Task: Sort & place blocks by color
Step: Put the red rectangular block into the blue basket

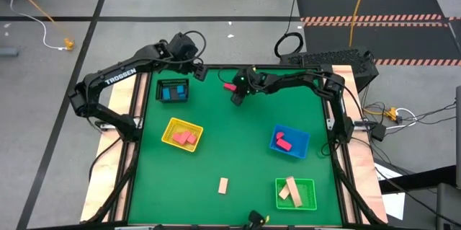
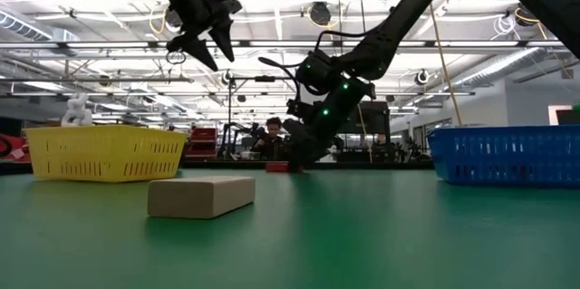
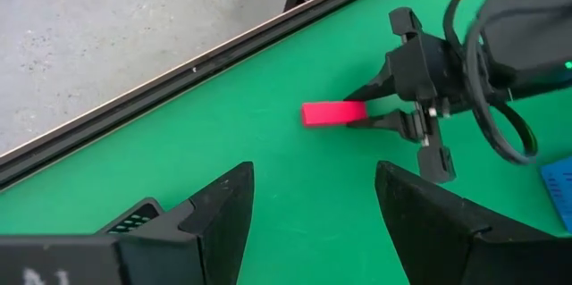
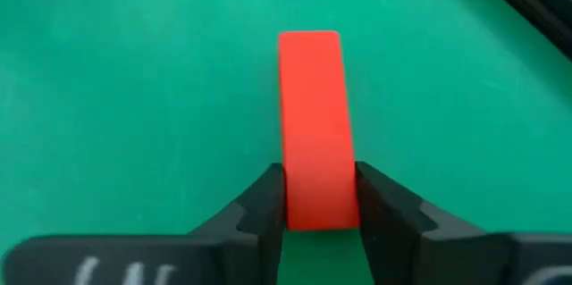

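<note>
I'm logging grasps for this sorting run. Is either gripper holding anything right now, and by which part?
The right gripper is shut on the red bar, pinching one end across its width. The left gripper is open and empty.

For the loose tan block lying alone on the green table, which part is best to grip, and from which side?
Judging by its pose, grip the tan block across its two long sides, near the middle, coming straight down from above. It lies flat, apart from the trays, and its short width should fit between open jaws.
</note>
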You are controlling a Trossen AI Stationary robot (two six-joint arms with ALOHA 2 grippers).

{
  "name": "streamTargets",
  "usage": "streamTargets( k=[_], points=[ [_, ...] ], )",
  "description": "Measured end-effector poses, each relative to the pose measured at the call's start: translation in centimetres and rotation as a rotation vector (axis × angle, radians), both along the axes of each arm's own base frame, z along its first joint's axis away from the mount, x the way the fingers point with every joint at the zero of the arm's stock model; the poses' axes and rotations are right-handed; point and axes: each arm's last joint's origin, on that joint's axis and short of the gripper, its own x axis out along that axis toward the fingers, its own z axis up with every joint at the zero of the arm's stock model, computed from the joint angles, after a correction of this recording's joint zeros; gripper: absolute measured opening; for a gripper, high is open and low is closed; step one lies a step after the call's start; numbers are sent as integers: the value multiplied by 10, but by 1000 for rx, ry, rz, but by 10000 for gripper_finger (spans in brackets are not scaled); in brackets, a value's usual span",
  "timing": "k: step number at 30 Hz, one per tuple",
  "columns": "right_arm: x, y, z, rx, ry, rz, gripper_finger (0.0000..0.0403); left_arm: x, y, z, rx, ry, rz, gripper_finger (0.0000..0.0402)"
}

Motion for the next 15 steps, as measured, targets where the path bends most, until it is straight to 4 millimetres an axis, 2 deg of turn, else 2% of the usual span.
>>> streamTargets(
  k=[2,11,15],
  points=[
    [-1,-1,0,37,-19,-7,87,1,-2,0,-2,-1,-6,234],
    [-1,3,9,160,-87,-37,87,3,-5,0,-8,-1,-14,235],
    [-2,10,26,162,-107,-33,87,3,-5,0,-4,4,-21,234]
  ],
)
